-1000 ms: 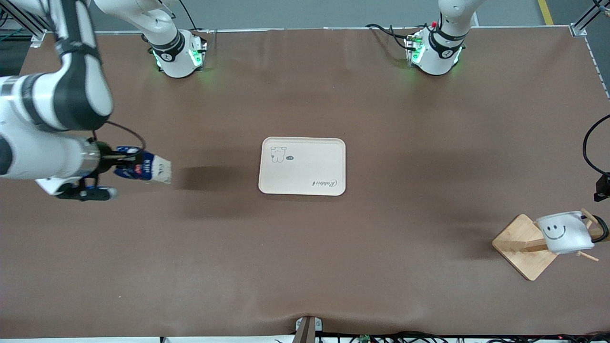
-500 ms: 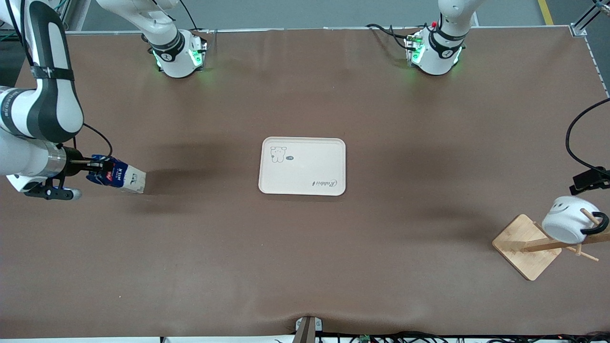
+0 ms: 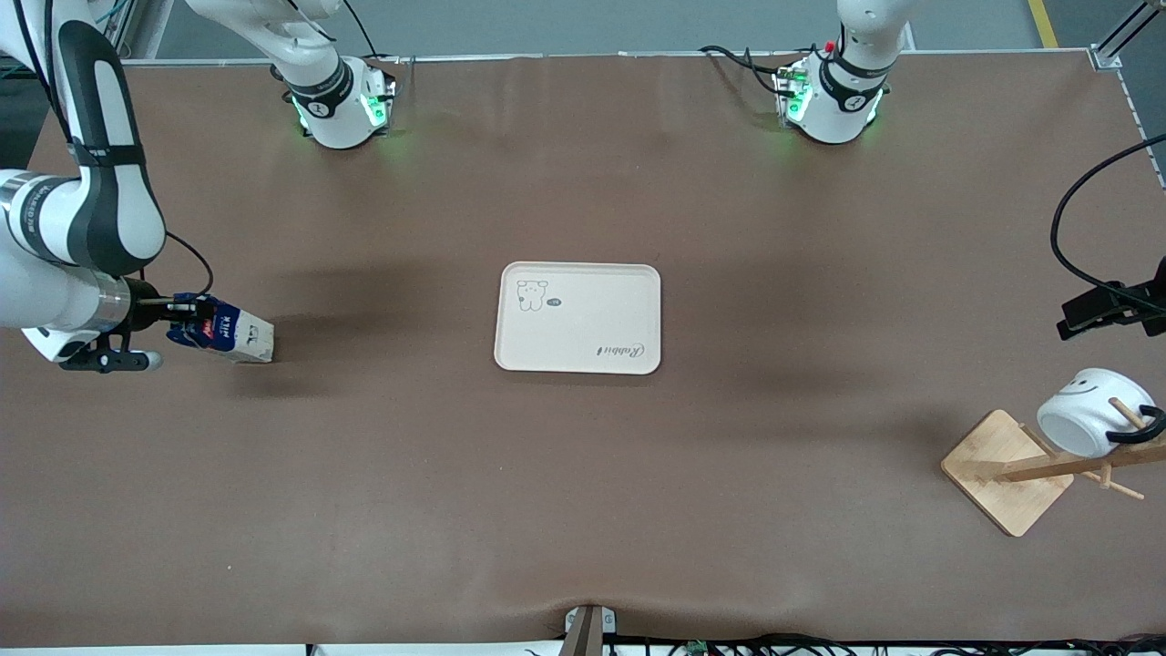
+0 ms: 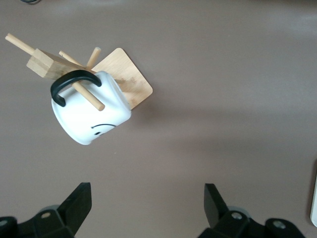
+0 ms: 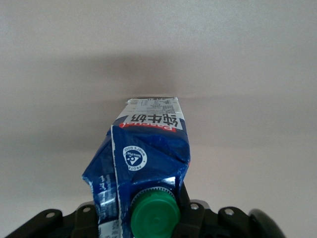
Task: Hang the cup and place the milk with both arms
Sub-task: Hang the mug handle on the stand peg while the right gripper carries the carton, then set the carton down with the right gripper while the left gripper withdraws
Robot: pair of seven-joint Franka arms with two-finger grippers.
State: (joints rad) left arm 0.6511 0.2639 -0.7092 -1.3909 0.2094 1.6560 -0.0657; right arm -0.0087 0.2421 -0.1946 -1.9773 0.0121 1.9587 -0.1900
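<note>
The white cup [image 3: 1089,421] with a smiley face hangs by its black handle on a peg of the wooden rack [image 3: 1002,469] at the left arm's end of the table. In the left wrist view the cup [image 4: 91,111] hangs on the peg, apart from my left gripper [image 4: 147,208], which is open and empty above it. The left gripper [image 3: 1102,308] shows at the edge of the front view. My right gripper [image 3: 178,314] is shut on the top of the blue milk carton [image 3: 223,333], held tilted low over the table at the right arm's end. The right wrist view shows the carton [image 5: 148,153] and its green cap [image 5: 155,215].
A cream tray [image 3: 577,355] with a rabbit drawing lies at the table's middle, between the carton and the rack. A black cable [image 3: 1084,200] loops above the table's edge near the left gripper.
The right gripper moved the milk carton lower and toward the right arm's end of the table. The left gripper drew away from the cup, which tipped and settled on its peg.
</note>
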